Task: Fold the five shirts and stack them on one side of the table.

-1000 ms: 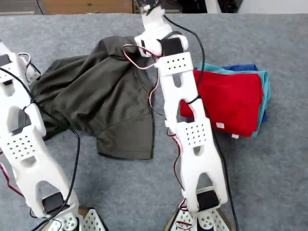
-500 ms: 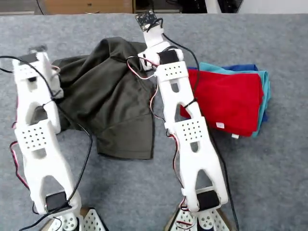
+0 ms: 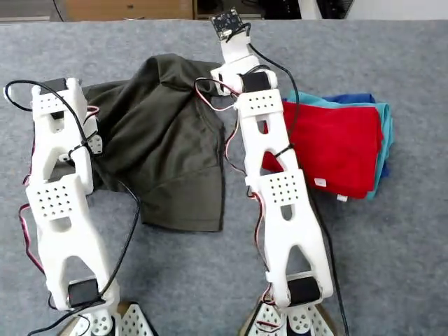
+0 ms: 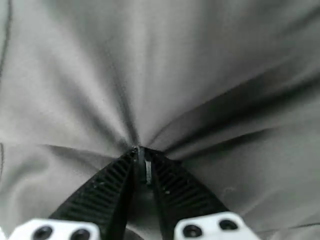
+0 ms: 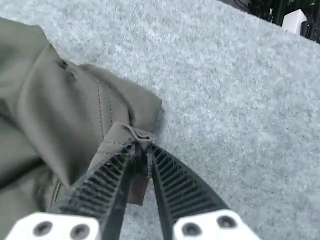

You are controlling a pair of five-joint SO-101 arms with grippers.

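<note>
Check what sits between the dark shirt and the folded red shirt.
The right arm spans that gap in the high view, over the grey mat; no other item between dark shirt and red shirt.

**One camera overhead, two riding the wrists**

The high camera sits above the near side of the surface (image 3: 392, 266) and looks steeply down. It is far enough off to take in the left arm (image 3: 59, 203) and the right arm (image 3: 280, 196) from base to wrist, along with the dark shirt (image 3: 161, 154) and the stack of folded shirts (image 3: 336, 147). The left wrist camera looks out along the left jaws, very close to the dark cloth. The right wrist camera looks along the right jaws from slightly farther back, toward the shirt's edge and the grey surface beyond. All three views share the dark shirt.
</note>
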